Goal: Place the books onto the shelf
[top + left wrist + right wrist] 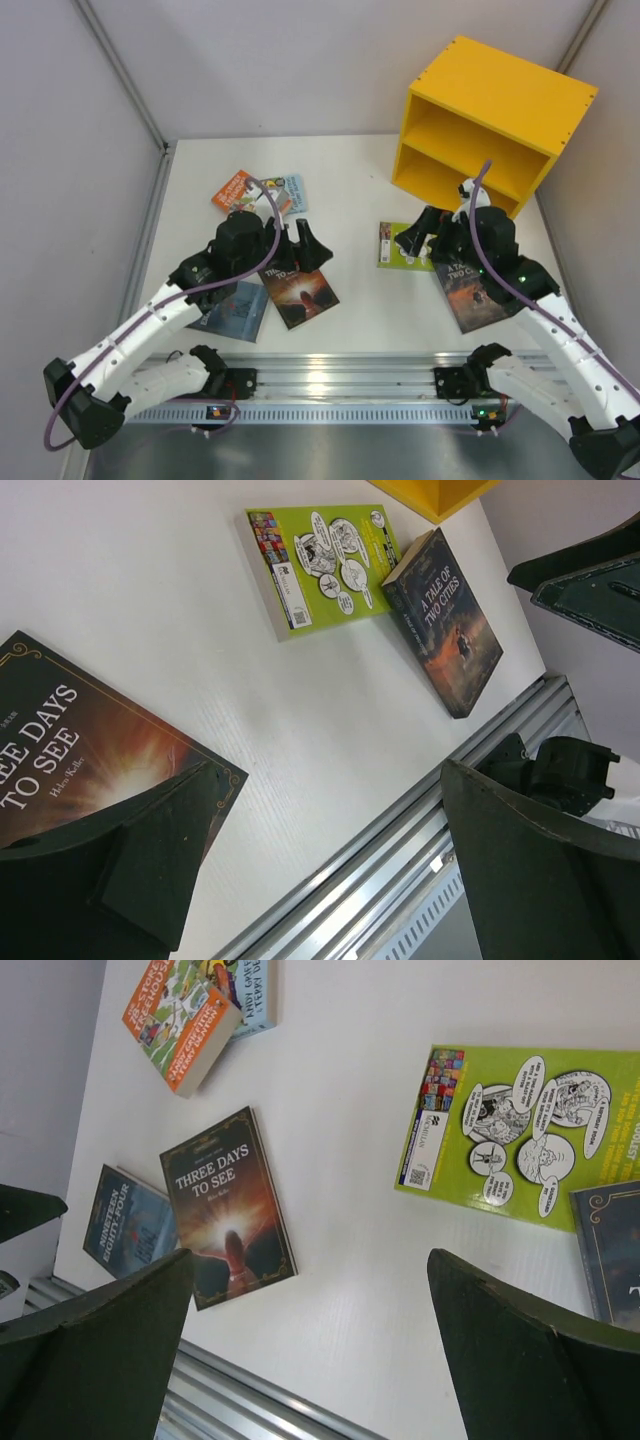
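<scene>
The yellow shelf (490, 125) stands at one o'clock on the table (350, 190). Six books lie flat. An orange book (235, 190) touches a light blue book (291, 192) at ten. A blue-grey book (232, 310) and a dark book (300, 295) are at seven. A green book (395, 245) and a second dark book (470, 295) are at four. The left jaws hang spread, holding nothing, above the seven o'clock dark book. The right jaws are spread above the green book.

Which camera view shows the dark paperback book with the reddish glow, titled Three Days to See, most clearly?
The right wrist view: the dark paperback book lies whole and uncovered, its title readable. The left wrist view cuts it off at the frame edge. The top external view shows it only small.
</scene>
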`<state>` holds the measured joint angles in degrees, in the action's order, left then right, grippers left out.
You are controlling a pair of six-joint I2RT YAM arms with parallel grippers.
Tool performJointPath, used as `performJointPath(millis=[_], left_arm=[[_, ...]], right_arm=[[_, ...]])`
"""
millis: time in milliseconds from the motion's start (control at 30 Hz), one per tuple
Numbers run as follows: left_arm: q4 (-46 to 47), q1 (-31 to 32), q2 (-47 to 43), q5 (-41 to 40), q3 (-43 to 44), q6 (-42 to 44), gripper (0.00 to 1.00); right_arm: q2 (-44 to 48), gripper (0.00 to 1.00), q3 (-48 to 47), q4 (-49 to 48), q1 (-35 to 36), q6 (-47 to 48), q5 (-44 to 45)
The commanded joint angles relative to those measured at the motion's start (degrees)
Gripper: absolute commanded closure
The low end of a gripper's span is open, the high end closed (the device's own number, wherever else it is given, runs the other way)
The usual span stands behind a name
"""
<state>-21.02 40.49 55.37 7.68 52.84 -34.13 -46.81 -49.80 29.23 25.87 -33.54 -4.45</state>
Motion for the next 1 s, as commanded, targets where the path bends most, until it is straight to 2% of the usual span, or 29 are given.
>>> performJointPath(millis=[0,133,167,267,433,533,567,600,667,767,967], left_arm=[[1.8,-0.1,-1.8,-0.8,-0.6,0.6,0.02],[0.9,-0.1,-2.4,-1.2,0.0,-0.1,0.02],[0.2,-0.1,-2.5,-1.9,0.2,-0.1,0.03],[-3.3,-0.1,-2.9,-3.6,1.1,-0.5,0.03],[-5.1,-0.1,-5.4,-2.8,0.4,-1.7,0.03],[-6.5,-0.2,-5.6,-1.0,1.6,-1.9,0.03],[-6.9,-0.2,-5.6,-0.7,2.1,-1.8,0.03],[-7.5,-0.2,-5.9,-0.6,2.4,-1.7,0.03],[-8.8,-0.3,-6.2,-0.9,3.3,-1.3,0.03],[-9.8,-0.3,-7.0,-1.1,4.3,-1.3,0.03],[-10.4,-0.3,-8.4,-1.2,4.9,-1.9,0.03]], right_arm=[[1.5,0.0,-0.6,0.3,0.7,-0.8,2.4],[0.8,0.0,-2.7,4.7,0.7,-1.1,7.3],[0.1,0.0,-4.7,9.2,0.6,-1.2,9.3],[-1.4,0.04,-9.0,18.7,1.2,-2.1,18.2],[-7.6,0.13,-7.7,25.0,6.0,-2.6,35.1],[-16.6,0.21,-7.7,27.4,10.1,-2.0,39.8],[-20.9,0.23,-9.3,29.3,14.1,-2.7,42.2],[-23.0,0.25,-10.0,30.3,15.9,-4.0,46.9],[-29.0,0.29,-11.0,34.0,18.9,-5.4,50.6],[-36.5,0.31,-9.3,37.5,21.1,-8.6,56.0],[-50.3,0.38,-15.3,42.8,24.3,-13.2,61.6]])
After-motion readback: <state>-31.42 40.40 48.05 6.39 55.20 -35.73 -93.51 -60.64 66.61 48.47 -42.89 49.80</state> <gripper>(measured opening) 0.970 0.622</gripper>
